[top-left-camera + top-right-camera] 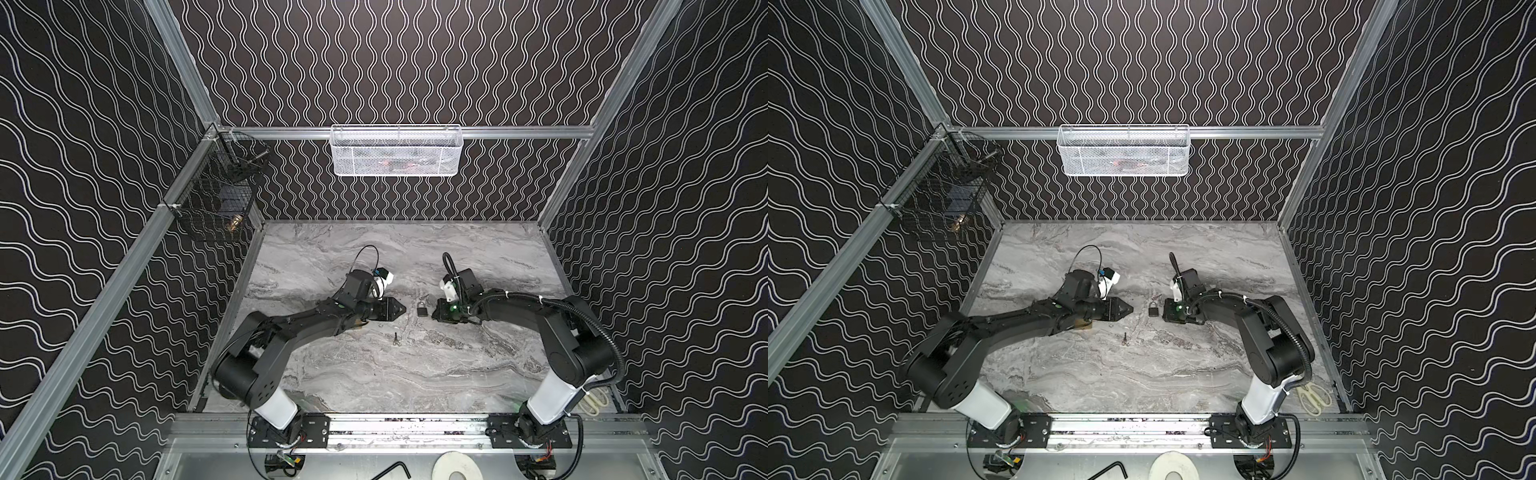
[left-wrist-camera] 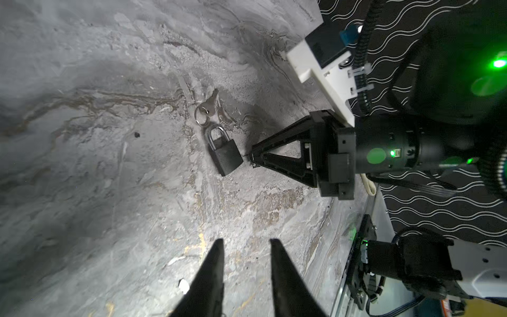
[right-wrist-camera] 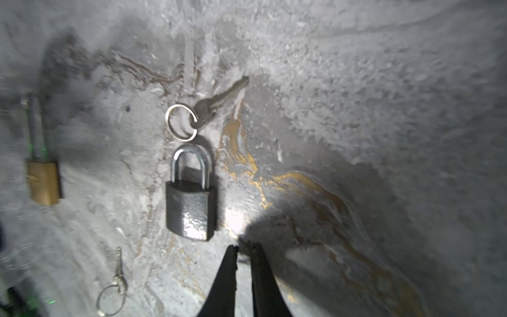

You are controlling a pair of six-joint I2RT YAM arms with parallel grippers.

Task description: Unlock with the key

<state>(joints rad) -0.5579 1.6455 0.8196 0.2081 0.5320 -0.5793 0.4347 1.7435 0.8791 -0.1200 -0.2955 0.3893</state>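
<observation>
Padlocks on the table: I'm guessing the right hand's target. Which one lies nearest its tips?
The dark grey padlock, lying just ahead of the right hand; the brass padlock with the long shackle lies well off to the side.

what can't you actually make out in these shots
- Brass padlock: blurred in the right wrist view, mostly under the left arm in both top views.
- Dark padlock: keyhole shows in no view.
- White mesh basket: contents only a reddish smudge through the mesh, both top views.
- Small key: too tiny in top views, blurred in the right wrist view.
</observation>
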